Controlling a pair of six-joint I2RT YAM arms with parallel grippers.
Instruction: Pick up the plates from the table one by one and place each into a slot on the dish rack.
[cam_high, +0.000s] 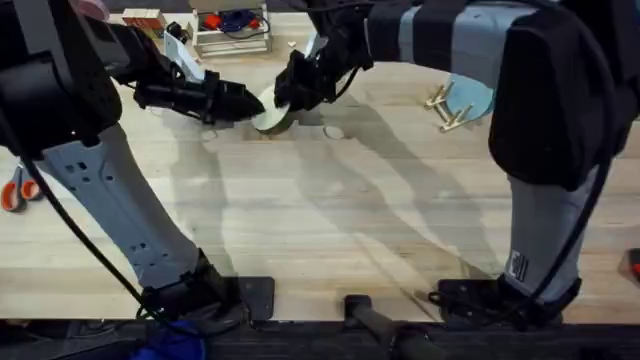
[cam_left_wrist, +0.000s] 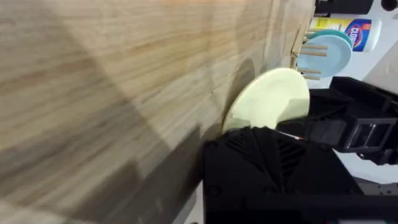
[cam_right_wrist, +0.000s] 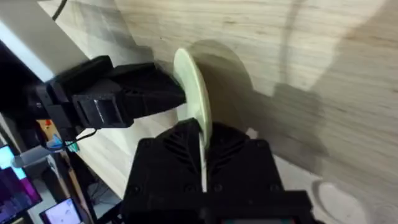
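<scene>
Near edge of the table (cam_high: 330, 240): bare planks, both arm bases.

Mid-table: cream plate (cam_high: 272, 110) standing on edge, lifted off the wood, between the two grippers. Right gripper (cam_high: 290, 92) pinching its rim; the right wrist view shows the plate edge-on, fingers pressed on either face. Left gripper (cam_high: 240, 103) touches the opposite edge; fingers look closed onto it, but I can't tell for certain.

Handling, judged: plate thin, rigid, light, glossy, so likely slippery. Best hold is across the rim, pads flat on both faces, deep enough that it can't pivot. One firm grip should do.

Farther, to the right: rack (cam_high: 447, 108) of wooden sticks, light blue plate (cam_high: 472, 97) already slotted; a teal one sits behind it in the left wrist view.
</scene>
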